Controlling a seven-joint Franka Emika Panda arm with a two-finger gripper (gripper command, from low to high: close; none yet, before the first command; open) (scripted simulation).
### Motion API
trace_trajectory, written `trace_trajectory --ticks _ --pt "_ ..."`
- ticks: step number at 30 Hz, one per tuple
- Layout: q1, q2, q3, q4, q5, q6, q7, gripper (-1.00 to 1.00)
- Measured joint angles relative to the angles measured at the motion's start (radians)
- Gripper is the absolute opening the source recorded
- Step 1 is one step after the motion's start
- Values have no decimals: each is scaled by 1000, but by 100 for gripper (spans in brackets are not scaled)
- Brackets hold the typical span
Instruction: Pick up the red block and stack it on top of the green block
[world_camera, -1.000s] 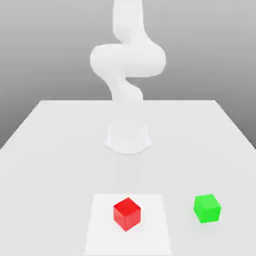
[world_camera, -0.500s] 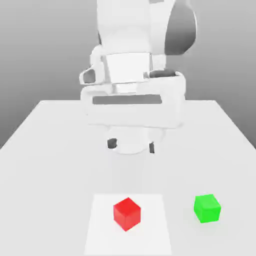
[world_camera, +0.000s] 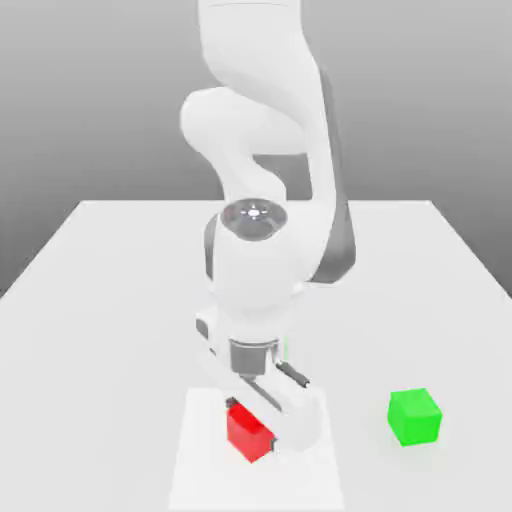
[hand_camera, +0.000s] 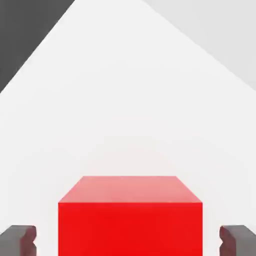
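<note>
Red block (world_camera: 247, 432) sits on a paler square patch (world_camera: 200, 460) of the desk (world_camera: 100, 300), near the front edge in the exterior view. Green block (world_camera: 414, 416) rests on the desk well apart from it, toward the exterior view's right, nothing on top.

Key relation: red block lies directly between the fingers of the end effector (world_camera: 258, 428), which points down at it from above. In the hand view the block (hand_camera: 130, 220) is centred, with one fingertip (hand_camera: 19, 239) on each side. The block is a cube, so no long axis to align to.

End effector: fingers stand apart, a visible gap of desk between each fingertip and the block's sides. I see no contact yet, so nothing is held.

My judgement: block is bracketed but not gripped; the squeeze must finish before any lift toward green.
</note>
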Motion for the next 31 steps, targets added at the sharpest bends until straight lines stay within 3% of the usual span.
trace_trajectory --ticks 4,10,21,23,27,28,31 --pt "1 3 -2 0 -3 3 3 -100" --pt "-5 -186 18 -27 41 -158 -31 -100" --pt "307 -268 208 33 65 -301 -298 -100" --pt "368 -235 215 41 41 -277 -305 -100" --pt "361 -100 165 50 -43 -155 -252 -100" --pt "370 -79 153 51 -55 -135 -244 100" --pt "370 -79 153 51 -55 -135 -244 100"
